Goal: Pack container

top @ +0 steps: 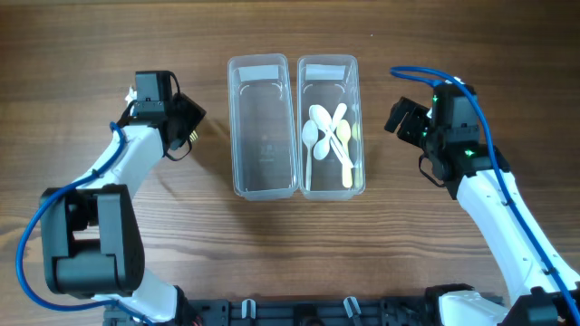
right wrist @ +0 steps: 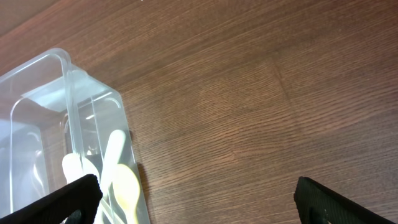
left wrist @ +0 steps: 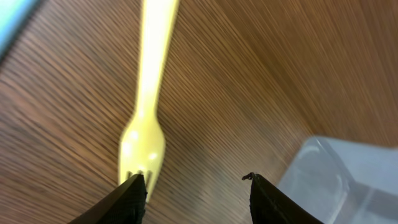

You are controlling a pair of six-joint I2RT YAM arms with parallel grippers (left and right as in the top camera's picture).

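Two clear plastic containers stand side by side mid-table. The left container (top: 263, 127) holds nothing. Several white and pale yellow spoons (top: 331, 136) lie in the right container (top: 355, 109). A yellow plastic fork (left wrist: 149, 93) lies on the wood in the left wrist view, blurred, its tines at the tip of one finger. My left gripper (top: 186, 127) (left wrist: 196, 177) is open just left of the empty container (left wrist: 348, 180), whose corner shows there. My right gripper (top: 399, 118) (right wrist: 198, 182) stands wide open right of the spoon container (right wrist: 37, 68), over bare wood; the spoons (right wrist: 118, 168) show through its wall.
The wooden table (top: 290, 244) surrounds both containers. Both arms' bases sit at the front edge, with a black rail (top: 299, 312) between them. A blue cable (top: 489, 118) runs along the right arm.
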